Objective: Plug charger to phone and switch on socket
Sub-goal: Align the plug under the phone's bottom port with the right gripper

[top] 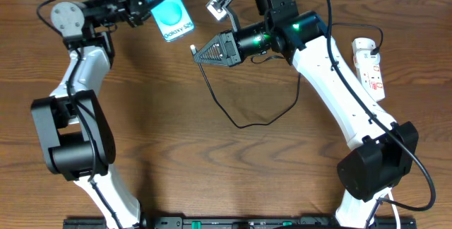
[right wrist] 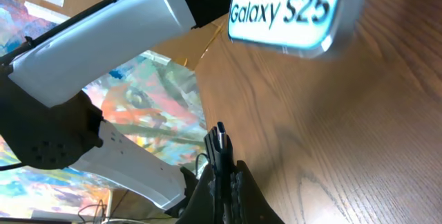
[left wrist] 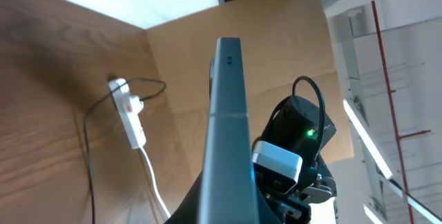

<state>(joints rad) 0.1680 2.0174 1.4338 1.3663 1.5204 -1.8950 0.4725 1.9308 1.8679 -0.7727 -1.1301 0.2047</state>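
A brown wood-grain table (top: pixel 176 158) is filling the overhead view, with a pale strip running beyond its far edge. In the right wrist view a colourful painted panel (right wrist: pixel 155 106) is standing behind the left arm (right wrist: pixel 103 37).

Toward the far left, the left gripper (top: pixel 148 1) is clamping the phone (top: pixel 168 8) by one edge, holding it near the table's far edge. From the left wrist the phone is showing edge-on, and from the right wrist it is seeming to hang clear of the wood. Its teal-and-white screen is reading "Galaxy S25".

Just right of the phone, the right gripper (top: pixel 198 52) is pinching the free end of the charger (top: pixel 240 124). The small plug tip (right wrist: pixel 219 135) is sticking out between the closed fingers, near the phone's lower end and not touching it. The black cable is drooping across the table in a loop beneath the right arm (top: pixel 339 95), where a green light (top: pixel 295 25) is glowing.

At the far right the socket (top: pixel 370 65) is lying flat with its white cord (left wrist: pixel 153 182) trailing. Its red marks are too small to read.
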